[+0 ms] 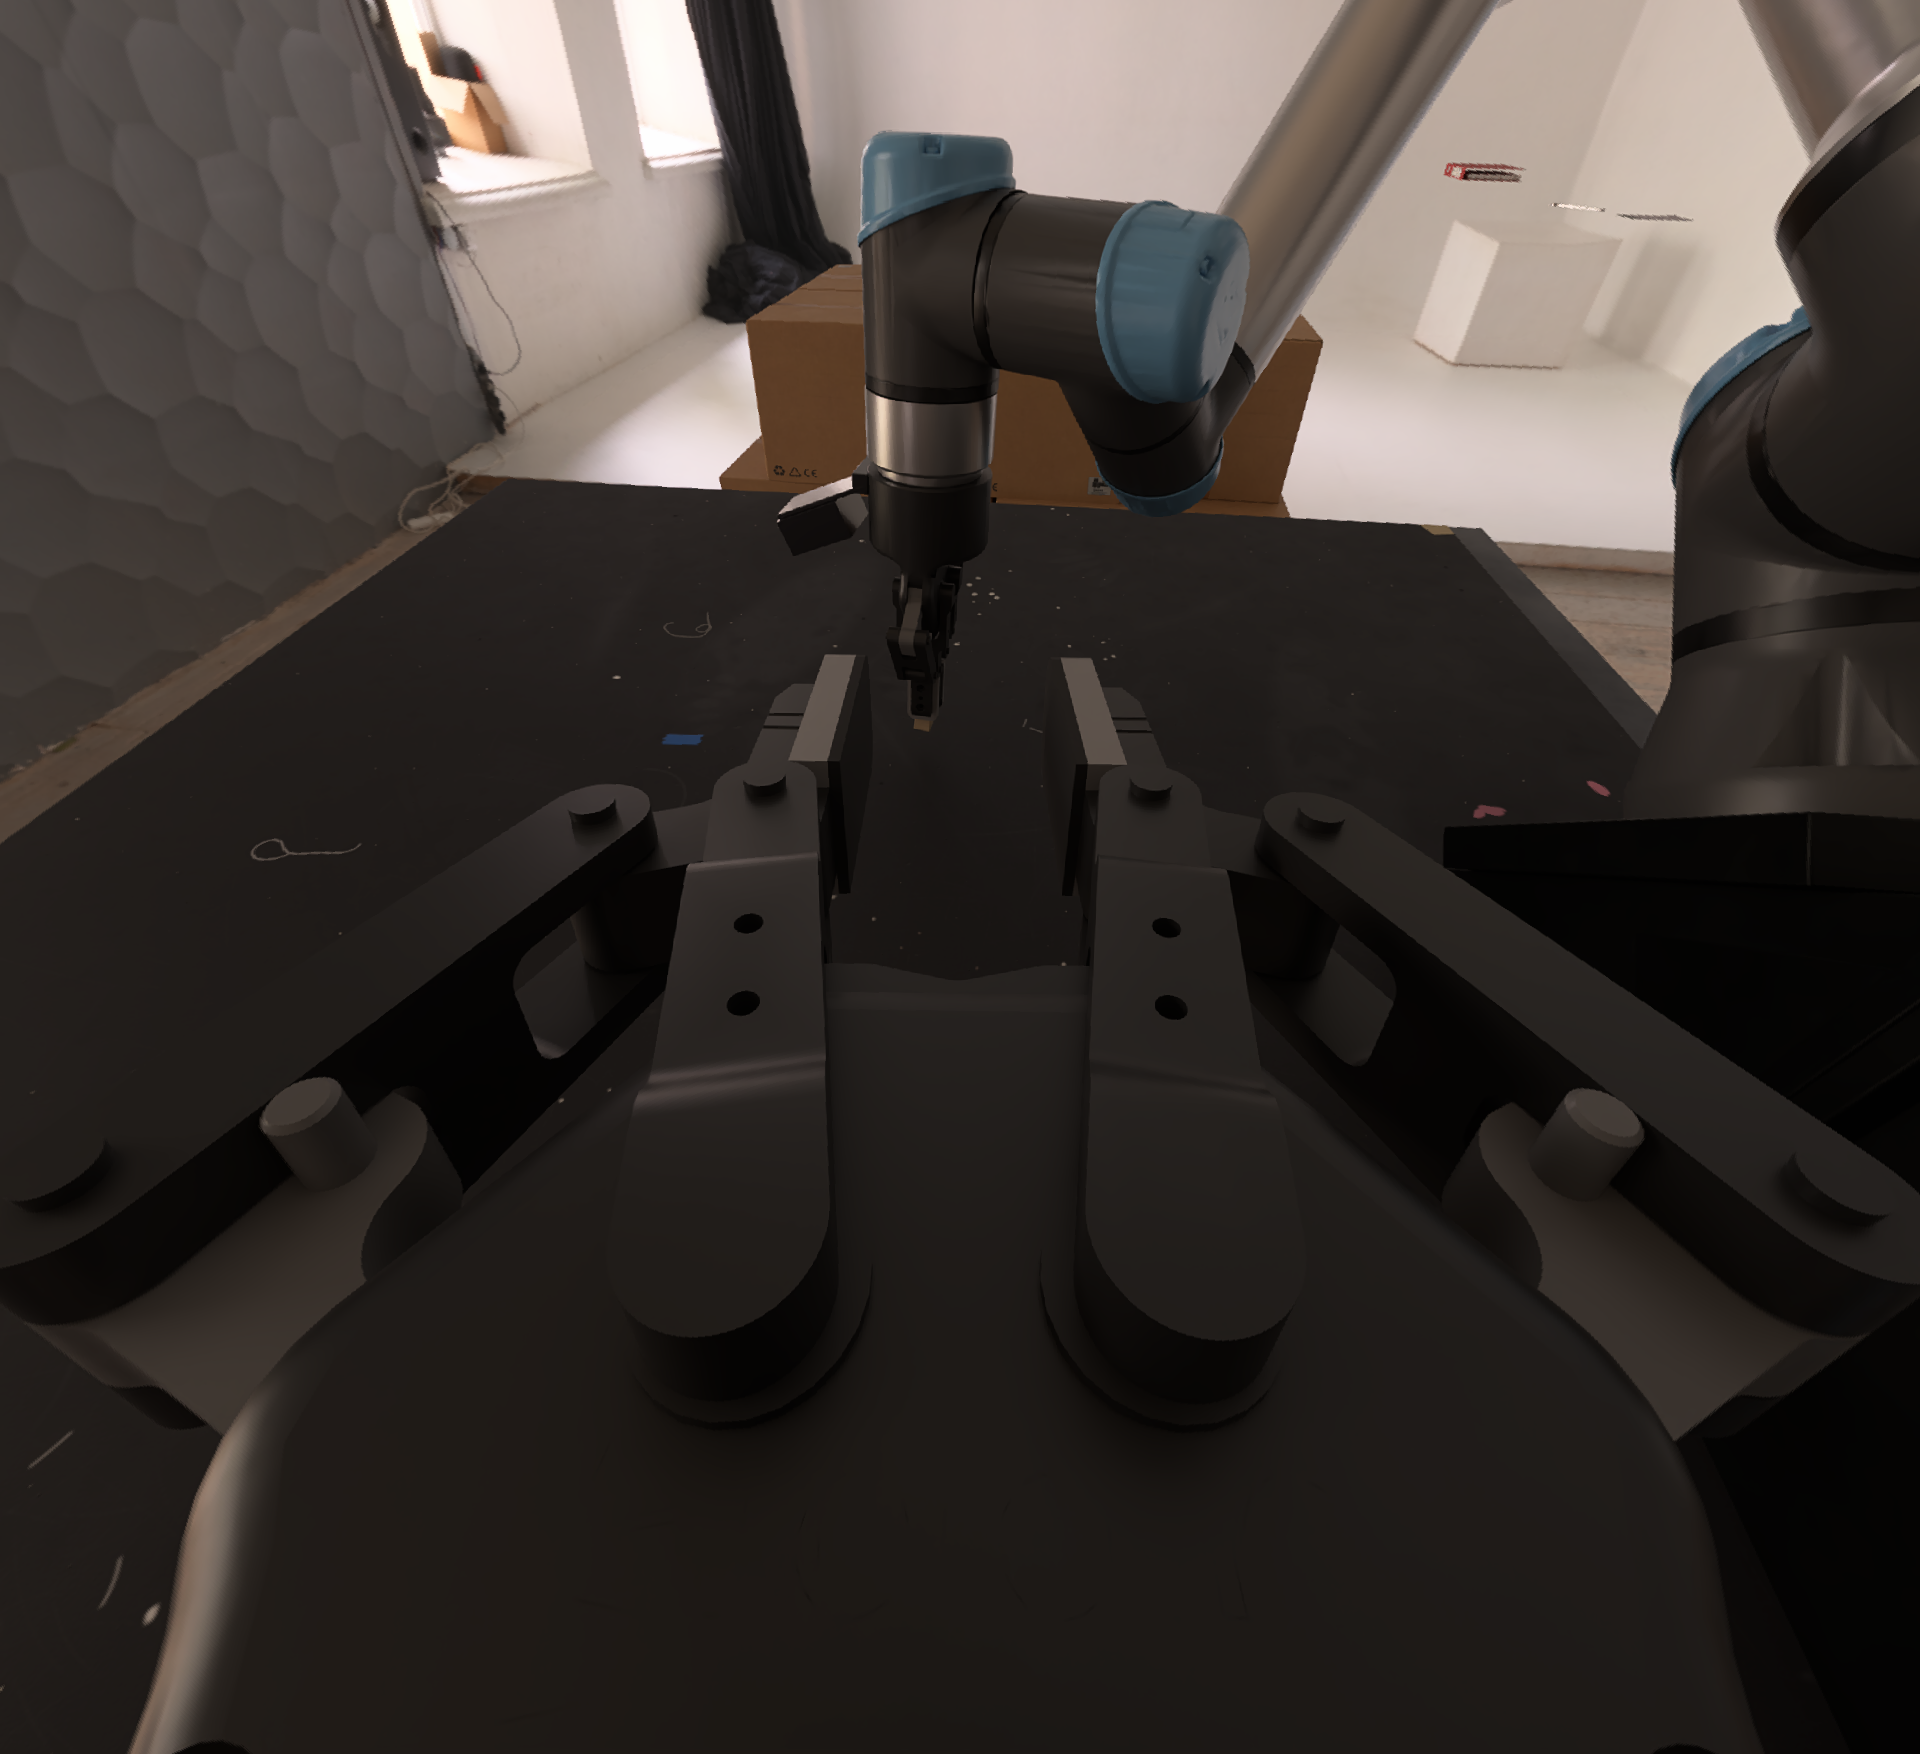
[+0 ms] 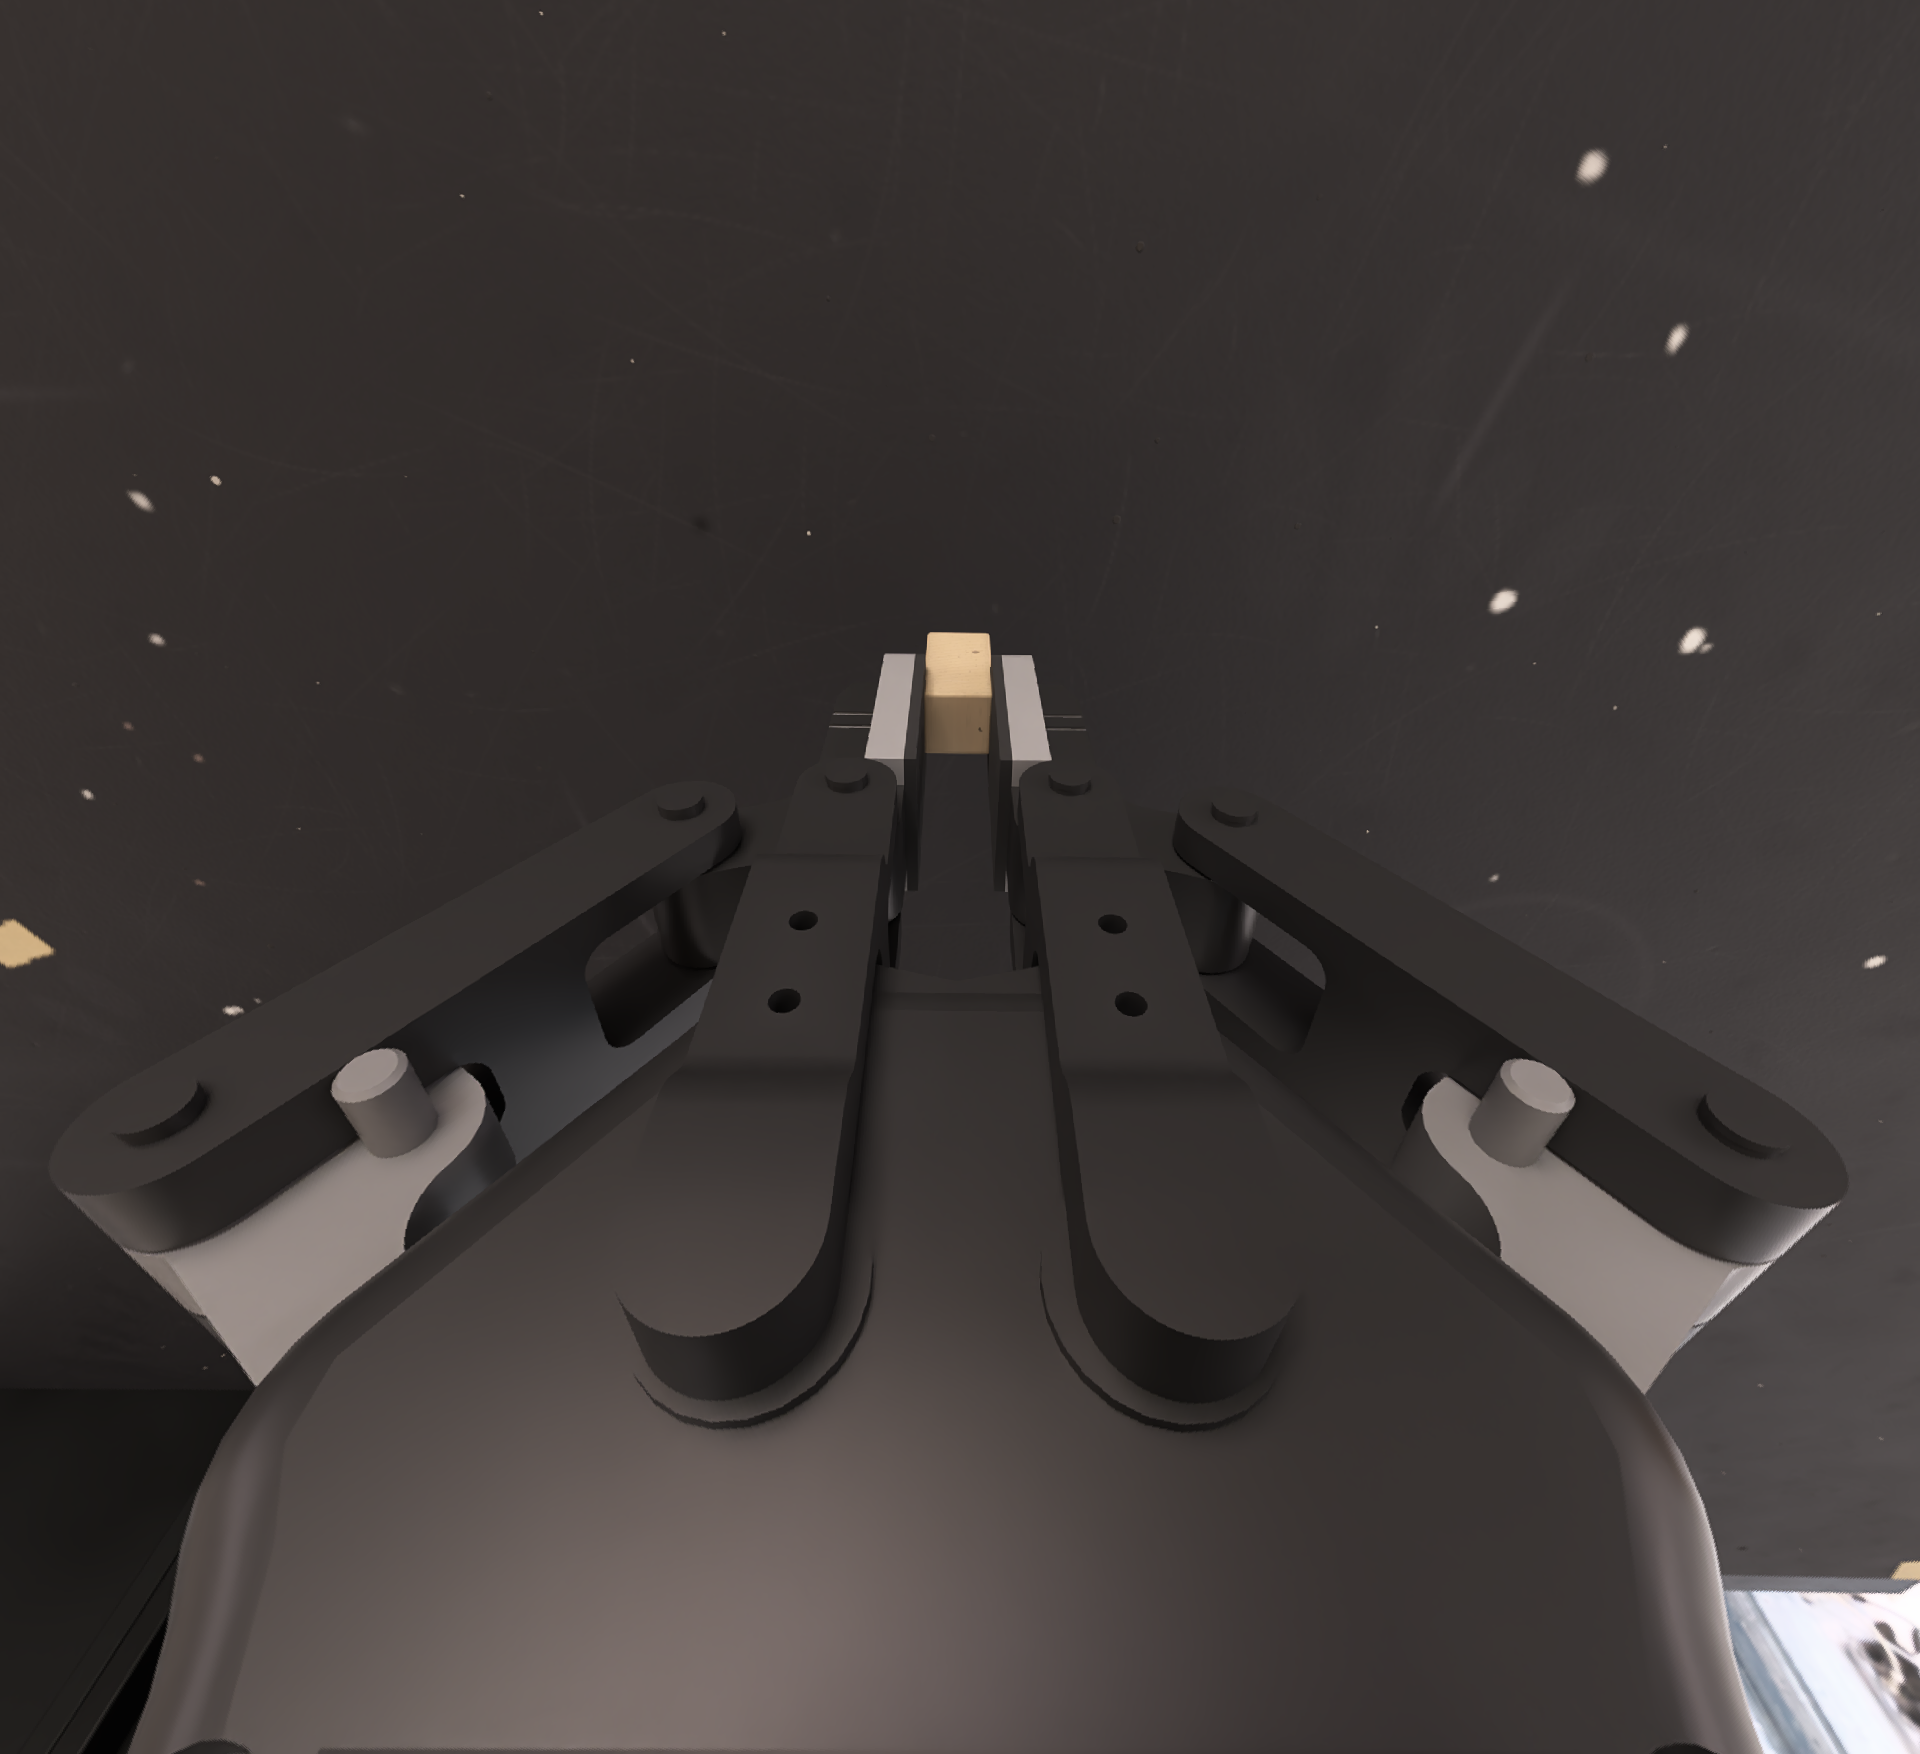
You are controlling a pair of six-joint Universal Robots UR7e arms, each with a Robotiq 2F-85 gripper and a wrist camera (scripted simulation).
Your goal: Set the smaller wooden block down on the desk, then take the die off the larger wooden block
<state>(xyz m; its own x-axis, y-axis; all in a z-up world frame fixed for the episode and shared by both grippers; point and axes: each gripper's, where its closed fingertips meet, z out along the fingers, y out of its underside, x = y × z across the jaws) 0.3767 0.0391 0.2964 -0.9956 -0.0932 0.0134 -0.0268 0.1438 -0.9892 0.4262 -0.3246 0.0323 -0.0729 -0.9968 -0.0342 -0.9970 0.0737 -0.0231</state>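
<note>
Right wrist view, nearest first: the right end effector [image 2: 957, 707] has its two grey pads [image 2: 891, 705] pressed against opposite sides of a small pale wooden block [image 2: 957, 692]. The block sits at the fingertips and projects slightly past them. Beyond it lies only the dark, scratched tabletop [image 2: 1039, 198] with scattered pale specks. Whether the block touches the tabletop cannot be determined from this view. A tan fragment [image 2: 21, 942] shows at the left edge, too cropped to identify.

Left wrist view, nearest first: the left end effector [image 1: 966, 712] is spread wide, with nothing between its fingers. Past its fingertips the right end effector [image 1: 923, 702] appears from outside — pointing straight down from its arm [image 1: 930, 333], fingers close together, with a tan sliver of the wooden block [image 1: 922, 723] visible at the tips, close above the tabletop [image 1: 416, 665]. Contact with the surface cannot be confirmed here either. A small blue mark [image 1: 682, 740] lies on the tabletop to the left. Beyond the far edge stand cardboard boxes [image 1: 805, 374], then a white floor, windows and a dark curtain — none of which the right wrist view shows.
</note>
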